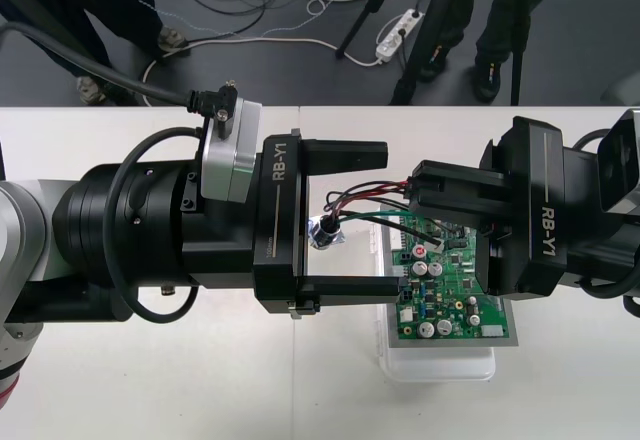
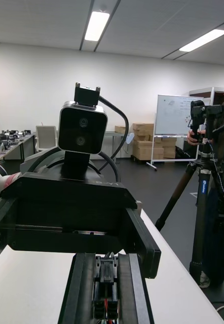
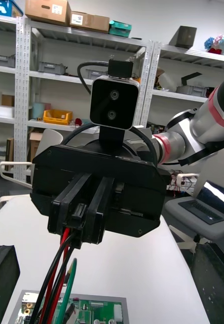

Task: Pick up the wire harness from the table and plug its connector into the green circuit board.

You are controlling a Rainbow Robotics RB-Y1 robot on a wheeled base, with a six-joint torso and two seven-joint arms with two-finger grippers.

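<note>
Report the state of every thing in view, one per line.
Left gripper: open, fingers either side of the socket.
Right gripper: shut on the plug, above the green circuit board.
Plug: clamped, not in the board.
Wires: strung from plug to socket.
Socket: between the left fingers, touching neither.
Green circuit board: flat on its white base.

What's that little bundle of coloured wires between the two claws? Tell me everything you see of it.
The wire harness is a few thin red, black and green wires. Its small black plug is pinched in the right gripper near the green circuit board, not plugged in. The wires curve to a round metal socket between the open fingers of the left gripper.
</note>
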